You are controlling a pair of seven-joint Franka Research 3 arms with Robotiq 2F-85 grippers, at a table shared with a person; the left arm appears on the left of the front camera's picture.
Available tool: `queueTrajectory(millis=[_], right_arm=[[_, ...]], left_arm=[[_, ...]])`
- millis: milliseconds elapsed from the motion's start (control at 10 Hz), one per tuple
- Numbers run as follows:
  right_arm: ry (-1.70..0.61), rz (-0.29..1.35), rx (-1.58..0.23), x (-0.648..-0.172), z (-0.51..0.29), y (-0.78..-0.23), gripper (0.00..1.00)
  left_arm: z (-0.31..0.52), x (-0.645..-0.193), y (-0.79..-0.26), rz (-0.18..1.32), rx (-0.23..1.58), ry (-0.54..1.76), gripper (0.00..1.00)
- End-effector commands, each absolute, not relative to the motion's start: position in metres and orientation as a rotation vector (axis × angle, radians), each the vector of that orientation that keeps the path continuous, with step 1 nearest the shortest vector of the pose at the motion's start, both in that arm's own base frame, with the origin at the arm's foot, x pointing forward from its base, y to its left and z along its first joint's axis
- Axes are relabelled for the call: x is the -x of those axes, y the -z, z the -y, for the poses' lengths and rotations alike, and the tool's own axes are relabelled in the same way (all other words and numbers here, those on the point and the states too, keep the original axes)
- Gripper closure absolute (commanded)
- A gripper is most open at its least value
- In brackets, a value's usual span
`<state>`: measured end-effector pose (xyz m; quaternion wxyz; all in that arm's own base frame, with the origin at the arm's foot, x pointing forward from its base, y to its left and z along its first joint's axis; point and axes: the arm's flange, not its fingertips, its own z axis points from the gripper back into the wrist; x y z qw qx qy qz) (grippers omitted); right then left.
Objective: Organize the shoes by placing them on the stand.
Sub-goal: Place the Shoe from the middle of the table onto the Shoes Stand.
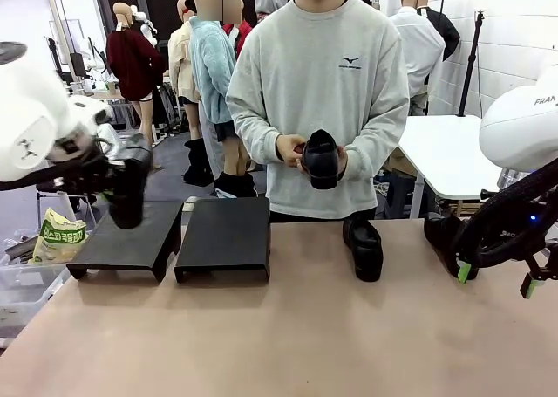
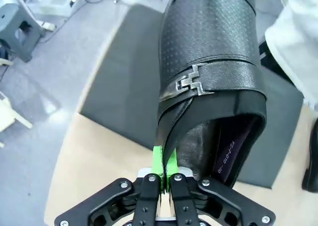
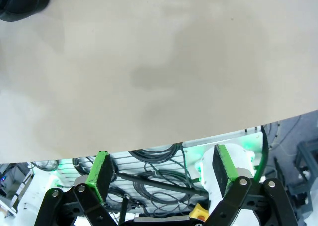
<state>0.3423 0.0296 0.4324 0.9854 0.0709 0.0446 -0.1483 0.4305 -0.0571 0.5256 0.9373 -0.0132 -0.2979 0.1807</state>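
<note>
My left end effector (image 2: 164, 159) is pinched shut on the collar of the shoe (image 2: 208, 52), so I should lower it level onto the stand (image 2: 124, 82).

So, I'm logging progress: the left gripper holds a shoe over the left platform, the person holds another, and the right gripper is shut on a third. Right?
No: the right gripper is open and empty, as the right wrist view shows. The left gripper does hold a shoe over the left platform, and the person holds a second shoe.
</note>
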Motion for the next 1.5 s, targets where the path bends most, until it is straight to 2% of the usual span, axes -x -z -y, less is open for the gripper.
queueTrajectory(millis=[0, 300, 500, 1400], right_arm=[[0.301, -0.090, -0.138, -0.342, -0.030, -0.433, 0.00], [0.301, -0.090, -0.138, -0.342, -0.030, -0.433, 0.00], [0.301, -0.090, -0.138, -0.342, -0.030, -0.433, 0.00], [0.301, -0.090, -0.138, -0.342, -0.030, -0.433, 0.00]], left_arm=[[0.028, -0.456, -0.517, 0.627, 0.020, -0.322, 1.00], [0.006, -0.472, -0.491, 0.461, 0.093, -0.272, 1.00], [-0.016, -0.484, -0.486, 0.485, 0.009, -0.289, 1.00], [-0.061, -0.508, -0.452, 0.460, 0.017, -0.330, 1.00]])
